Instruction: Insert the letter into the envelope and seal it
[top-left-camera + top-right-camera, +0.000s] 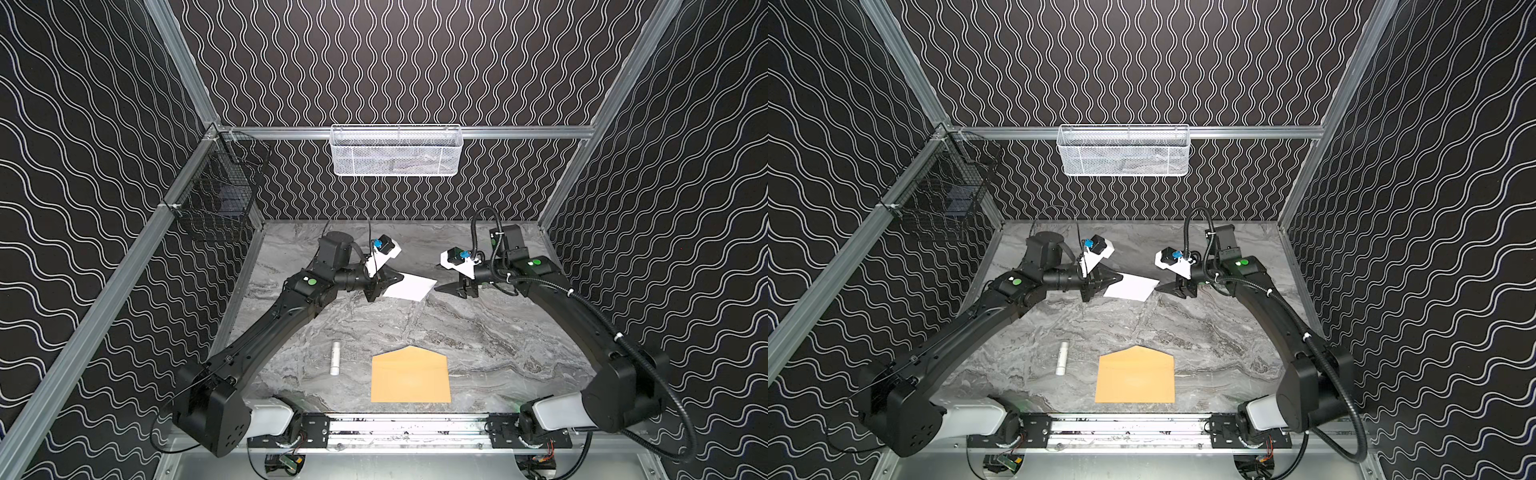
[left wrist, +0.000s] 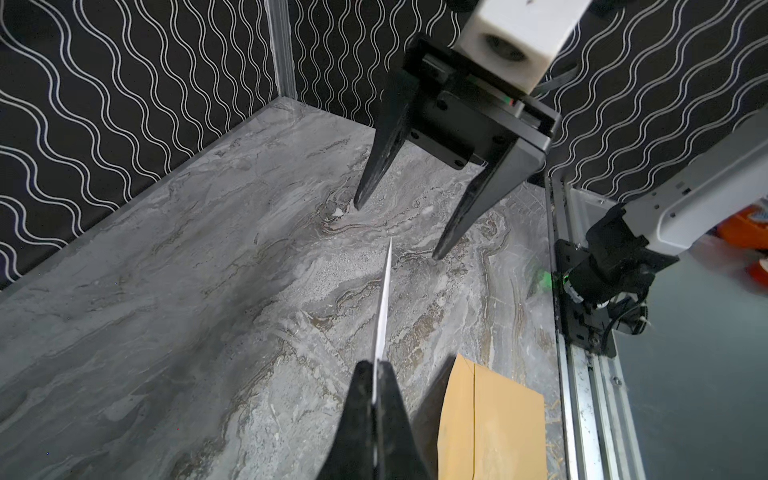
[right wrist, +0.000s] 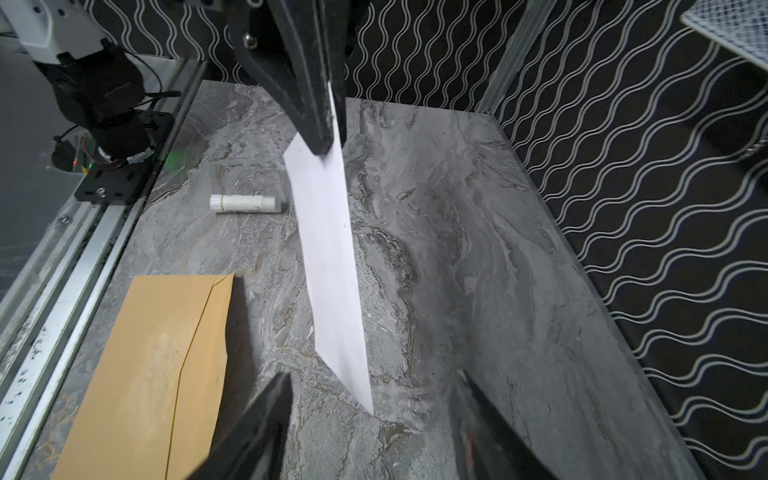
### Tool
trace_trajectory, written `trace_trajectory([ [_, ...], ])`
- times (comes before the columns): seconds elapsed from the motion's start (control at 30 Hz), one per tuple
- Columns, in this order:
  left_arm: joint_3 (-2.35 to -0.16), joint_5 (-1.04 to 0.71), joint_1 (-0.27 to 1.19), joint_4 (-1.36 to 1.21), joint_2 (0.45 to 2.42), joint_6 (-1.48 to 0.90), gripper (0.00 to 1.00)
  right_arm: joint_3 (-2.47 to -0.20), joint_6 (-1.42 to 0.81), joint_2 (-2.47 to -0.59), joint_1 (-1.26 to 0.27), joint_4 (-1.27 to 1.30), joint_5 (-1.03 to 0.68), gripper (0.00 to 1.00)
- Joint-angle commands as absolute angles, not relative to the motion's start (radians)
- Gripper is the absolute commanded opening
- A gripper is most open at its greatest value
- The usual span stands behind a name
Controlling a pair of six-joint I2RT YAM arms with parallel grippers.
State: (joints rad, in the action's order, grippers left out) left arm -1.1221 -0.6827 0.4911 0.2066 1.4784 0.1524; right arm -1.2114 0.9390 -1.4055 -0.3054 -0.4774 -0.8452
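Pinching the letter [image 1: 411, 287] aloft in the left end effector [image 1: 398, 278].
Right end effector [image 2: 395, 230] is gaping wide beside it; envelope [image 1: 410, 380] is lying by the tabletop's [image 1: 498, 340] front edge.

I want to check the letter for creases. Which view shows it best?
The right wrist view: the letter shows large, its broad face visible, pinched at one end by the left gripper. In both top views the letter is small; the left wrist view sees only its edge.

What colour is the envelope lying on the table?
The envelope is tan, a yellowish brown, clearest in a top view.
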Motion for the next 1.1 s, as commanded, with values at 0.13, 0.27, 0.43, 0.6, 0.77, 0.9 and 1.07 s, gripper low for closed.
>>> trace_trajectory([
  [0.13,-1.006,-0.576,0.489,-0.072,1.449,-0.146,0.00,-1.022,0.369,-1.267,-0.310,0.045,-0.672,0.70],
  [0.27,-0.939,-0.505,0.490,-0.200,1.438,-0.303,0.00,-0.957,0.000,-1.232,-0.324,0.175,-0.553,0.72],
  [0.43,-0.913,-0.414,0.490,-0.269,1.448,-0.481,0.00,-0.932,-0.268,-1.201,-0.365,0.135,-0.465,0.76],
  [0.6,-0.907,-0.388,0.492,-0.292,1.483,-0.678,0.00,-0.925,-0.598,-1.198,-0.365,0.075,-0.414,0.76],
  [0.77,-0.886,-0.380,0.513,-0.353,1.516,-0.877,0.00,-0.720,-1.003,-1.173,-0.415,0.437,-0.445,0.75],
  [0.9,-0.860,-0.343,0.540,-0.379,1.510,-0.972,0.00,-0.554,-1.256,-1.173,-0.471,0.740,-0.414,0.76],
  [1.07,-0.802,-0.315,0.543,-0.466,1.496,-1.091,0.00,-0.435,-1.428,-1.201,-0.516,0.973,-0.348,0.79],
])
